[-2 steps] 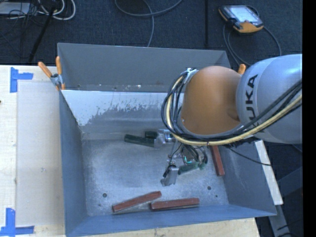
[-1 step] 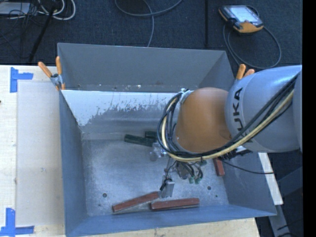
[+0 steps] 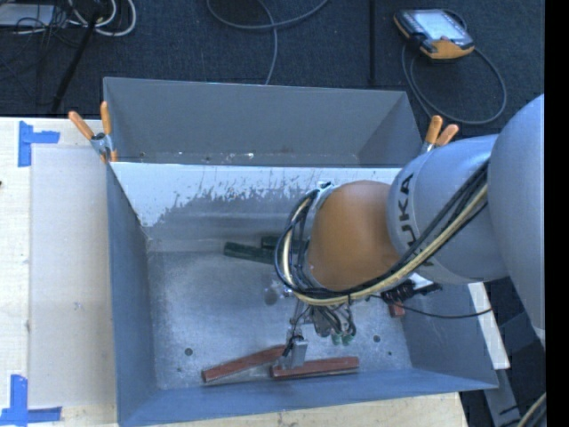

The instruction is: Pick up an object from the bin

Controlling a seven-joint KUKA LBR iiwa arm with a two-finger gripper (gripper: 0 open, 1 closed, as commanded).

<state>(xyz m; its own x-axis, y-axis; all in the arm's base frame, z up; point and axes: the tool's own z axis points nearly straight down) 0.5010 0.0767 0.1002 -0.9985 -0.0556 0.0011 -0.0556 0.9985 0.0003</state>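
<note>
Writing: "UKA" is read on the grey arm (image 3: 404, 210).
Left stick (image 3: 240, 366): brown, laid flat by the bin's (image 3: 267, 406) near wall, long side left to right, right end a little farther back.
Right stick (image 3: 318, 367): brown, flat, pointed left to right.
Gripper (image 3: 296, 352): seen low where both sticks meet — open or closed cannot be told.

An orange-rimmed pendant (image 3: 433, 30) and cables (image 3: 114, 9) lie on dark floor (image 3: 222, 56).

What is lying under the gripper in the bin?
Two reddish-brown strips lie on the bin floor; the gripper stands where their ends meet. The arm's orange cover hides the right end of a dark green thing behind.
</note>
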